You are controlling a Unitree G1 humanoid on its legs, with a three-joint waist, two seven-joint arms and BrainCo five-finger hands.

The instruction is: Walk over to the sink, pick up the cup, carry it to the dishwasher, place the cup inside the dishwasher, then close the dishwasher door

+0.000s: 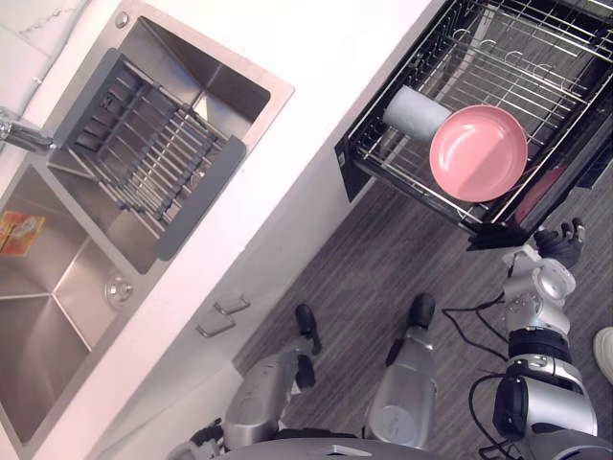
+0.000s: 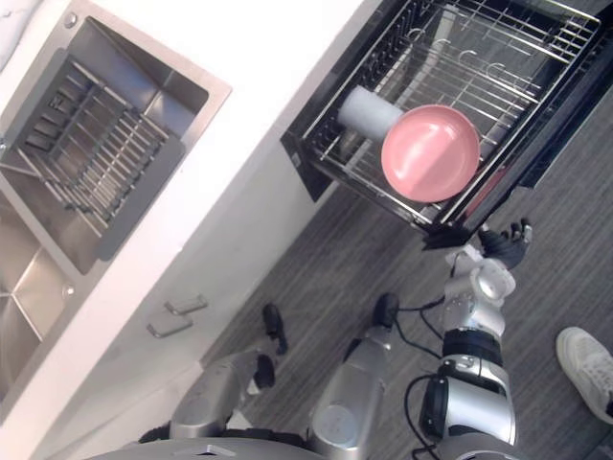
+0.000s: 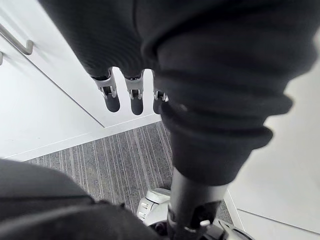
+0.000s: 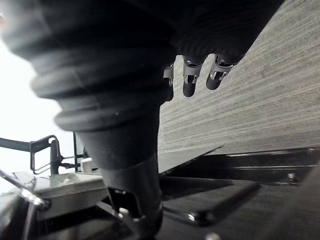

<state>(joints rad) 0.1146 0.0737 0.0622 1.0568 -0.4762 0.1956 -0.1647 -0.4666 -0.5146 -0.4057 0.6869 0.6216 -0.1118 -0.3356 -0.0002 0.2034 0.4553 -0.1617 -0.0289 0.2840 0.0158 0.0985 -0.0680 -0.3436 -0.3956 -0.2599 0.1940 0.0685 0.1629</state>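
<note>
A pale grey cup (image 1: 417,112) lies on its side in the pulled-out wire rack (image 1: 536,57) of the dishwasher, touching a pink bowl (image 1: 477,153) beside it. My right hand (image 1: 560,244) hangs just below the rack's front corner, close to the dark open door (image 4: 240,190). Its fingers (image 4: 192,82) are relaxed and hold nothing. My left hand (image 3: 122,97) hangs by the white cabinet front, with straight, empty fingers.
A steel double sink (image 1: 278,91) sits in the white counter at left, with a grey drainer rack (image 1: 144,144) across it, a tap (image 1: 19,134) and a yellow packet (image 1: 19,230). Cabinet handles (image 1: 225,316) jut out below. A person's white shoe (image 2: 589,369) stands at right.
</note>
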